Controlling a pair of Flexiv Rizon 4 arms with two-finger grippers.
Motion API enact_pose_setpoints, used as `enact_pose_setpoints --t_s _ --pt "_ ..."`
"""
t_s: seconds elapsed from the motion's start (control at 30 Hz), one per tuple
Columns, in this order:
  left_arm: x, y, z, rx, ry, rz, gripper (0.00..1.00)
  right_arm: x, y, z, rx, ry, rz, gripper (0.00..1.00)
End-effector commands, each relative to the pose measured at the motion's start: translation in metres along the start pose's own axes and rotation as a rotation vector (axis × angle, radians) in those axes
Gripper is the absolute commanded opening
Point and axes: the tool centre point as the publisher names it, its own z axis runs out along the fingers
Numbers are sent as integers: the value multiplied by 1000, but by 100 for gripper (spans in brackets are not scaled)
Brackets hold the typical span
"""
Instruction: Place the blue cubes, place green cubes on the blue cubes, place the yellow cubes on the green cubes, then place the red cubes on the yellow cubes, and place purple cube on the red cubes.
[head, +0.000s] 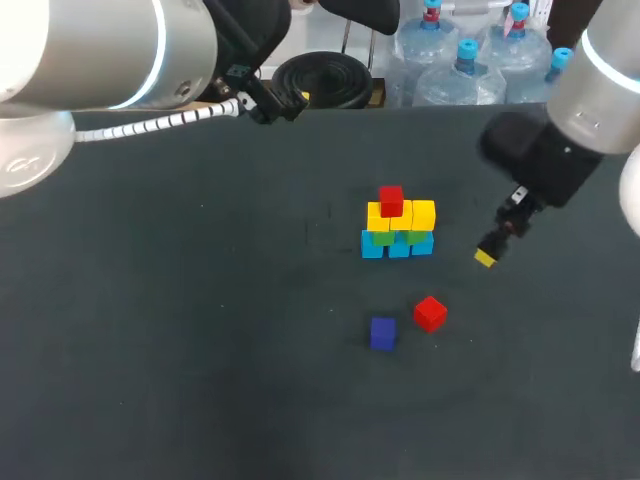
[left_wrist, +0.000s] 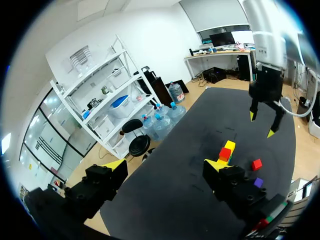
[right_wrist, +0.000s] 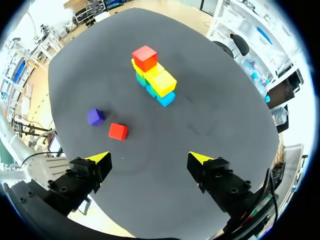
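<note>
A stack of cubes (head: 398, 228) stands mid-table: light blue cubes at the bottom, green above them, yellow on the green, and one red cube (head: 391, 200) on top at its left end. A loose red cube (head: 430, 313) and a purple cube (head: 382, 333) lie nearer the front. My right gripper (head: 497, 243) hangs open just right of the stack, holding nothing. In its wrist view the right gripper (right_wrist: 150, 159) looks down on the stack (right_wrist: 152, 75), the loose red cube (right_wrist: 118, 131) and the purple cube (right_wrist: 95, 116). My left gripper (head: 272, 104) is open and empty above the table's far edge.
The dark table (head: 180, 330) is bare to the left and front of the cubes. From the left wrist view I see the stack (left_wrist: 226, 151), the loose red cube (left_wrist: 256, 164), the purple cube (left_wrist: 258, 182) and the right gripper (left_wrist: 262, 125) beyond them.
</note>
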Motion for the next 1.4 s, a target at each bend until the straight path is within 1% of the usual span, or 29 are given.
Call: enact_pose_setpoints --t_s 0.03,0.23,0.37,0.47,0.53,0.6,0.63,0.67,0.7,1.3,1.33,1.4 --pt "0 0 0 -2 0 0 100 0 8 7 2 1 2 100" --pt "0 0 0 -2 0 0 100 8 25 4 -5 25 -31 100" --pt "0 0 0 -2 0 0 100 7 28 4 0 28 -27 100" --pt "0 0 0 -2 0 0 100 3 33 3 -41 4 -30 100" --pt "0 0 0 -2 0 0 100 2 35 8 -65 -10 -44 100" --pt "0 0 0 -2 0 0 100 1 34 10 -74 -13 -49 100" --pt "0 0 0 -2 0 0 100 -1 32 6 -85 -28 -41 100" --pt "0 0 0 -2 0 0 100 -2 30 2 -98 -50 -34 100" --pt "0 0 0 -2 0 0 100 -5 25 -7 -125 -88 -18 100" --pt "0 0 0 -2 0 0 100 -5 25 -7 -125 -88 -18 100" --pt "0 0 0 -2 0 0 100 -8 27 2 -132 -59 -26 100" --pt "0 0 0 -2 0 0 100 -11 29 16 -158 -49 -44 100"
